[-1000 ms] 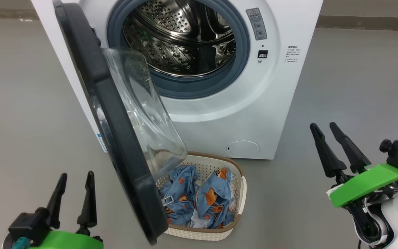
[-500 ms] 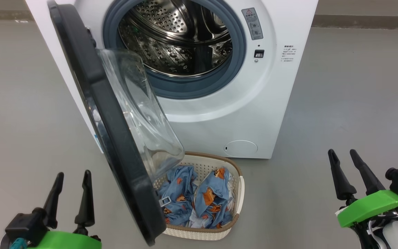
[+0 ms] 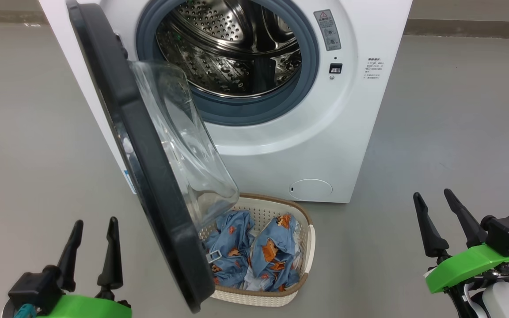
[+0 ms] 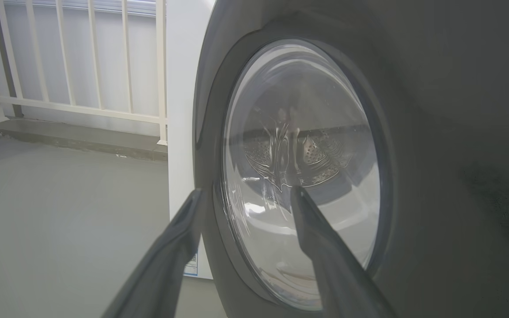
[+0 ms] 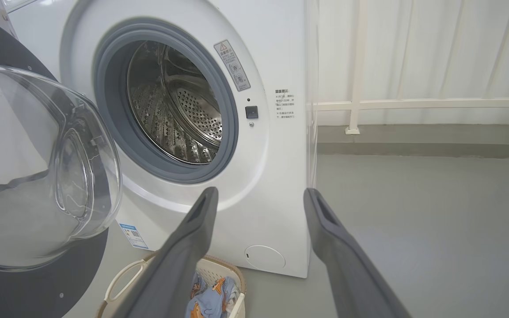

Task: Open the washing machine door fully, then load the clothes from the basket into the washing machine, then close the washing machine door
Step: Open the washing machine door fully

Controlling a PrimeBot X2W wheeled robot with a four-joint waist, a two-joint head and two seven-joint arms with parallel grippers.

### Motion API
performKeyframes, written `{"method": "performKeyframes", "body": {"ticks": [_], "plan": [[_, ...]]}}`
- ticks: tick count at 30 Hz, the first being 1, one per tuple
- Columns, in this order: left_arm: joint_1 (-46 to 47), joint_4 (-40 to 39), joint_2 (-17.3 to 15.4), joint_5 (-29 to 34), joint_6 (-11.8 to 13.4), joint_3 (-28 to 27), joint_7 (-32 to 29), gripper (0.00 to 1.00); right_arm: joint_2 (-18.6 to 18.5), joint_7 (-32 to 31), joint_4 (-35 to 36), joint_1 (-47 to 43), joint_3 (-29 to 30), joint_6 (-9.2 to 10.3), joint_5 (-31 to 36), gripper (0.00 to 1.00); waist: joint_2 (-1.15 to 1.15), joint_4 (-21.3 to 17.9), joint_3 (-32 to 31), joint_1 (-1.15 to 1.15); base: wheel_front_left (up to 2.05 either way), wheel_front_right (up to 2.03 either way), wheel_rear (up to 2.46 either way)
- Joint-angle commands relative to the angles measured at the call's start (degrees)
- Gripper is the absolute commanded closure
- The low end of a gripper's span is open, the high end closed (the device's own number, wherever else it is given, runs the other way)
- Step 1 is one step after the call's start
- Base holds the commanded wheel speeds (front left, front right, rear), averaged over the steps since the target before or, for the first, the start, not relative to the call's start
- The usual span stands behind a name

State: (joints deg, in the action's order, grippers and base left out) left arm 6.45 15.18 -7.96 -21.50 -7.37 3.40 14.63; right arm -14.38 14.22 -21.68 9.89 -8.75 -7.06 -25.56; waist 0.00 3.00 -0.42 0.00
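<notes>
Lower now, right tool [image 3: 432, 193] gapes wide, empty; perforated cream basket [image 3: 259, 300] of crumpled blue clothes [image 3: 272, 256] sits at its nine o'clock.

The door [image 3: 146, 176] stands part-open just ahead and right of the left gripper [image 3: 96, 221], walling it off from the drum [image 3: 232, 48] and overhanging the left side of the basket [image 3: 254, 300]. Ahead and left of the right gripper [image 3: 431, 192], open floor [image 3: 413, 132] leads unobstructed to the clothes [image 3: 276, 251] and the drum mouth.
</notes>
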Motion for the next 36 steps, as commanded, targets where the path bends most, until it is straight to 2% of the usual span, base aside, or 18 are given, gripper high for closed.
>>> {"method": "performKeyframes", "body": {"ticks": [1,36], "plan": [[0.9,-1.8,-0.9,0.3,-0.1,-2.0,0.4,0.00,-0.7,0.8,1.5,1.1,-0.6,-0.43,0.6,0.00,0.00,0.0,0.0,0.00,0.00,0.00,0.00],[1.1,-1.7,-1.3,0.3,-0.1,-1.6,0.4,0.00,0.6,0.8,1.1,0.6,-1.1,-0.43,1.6,0.00,0.00,-0.1,0.6,0.00,0.00,0.00,0.00]]}}
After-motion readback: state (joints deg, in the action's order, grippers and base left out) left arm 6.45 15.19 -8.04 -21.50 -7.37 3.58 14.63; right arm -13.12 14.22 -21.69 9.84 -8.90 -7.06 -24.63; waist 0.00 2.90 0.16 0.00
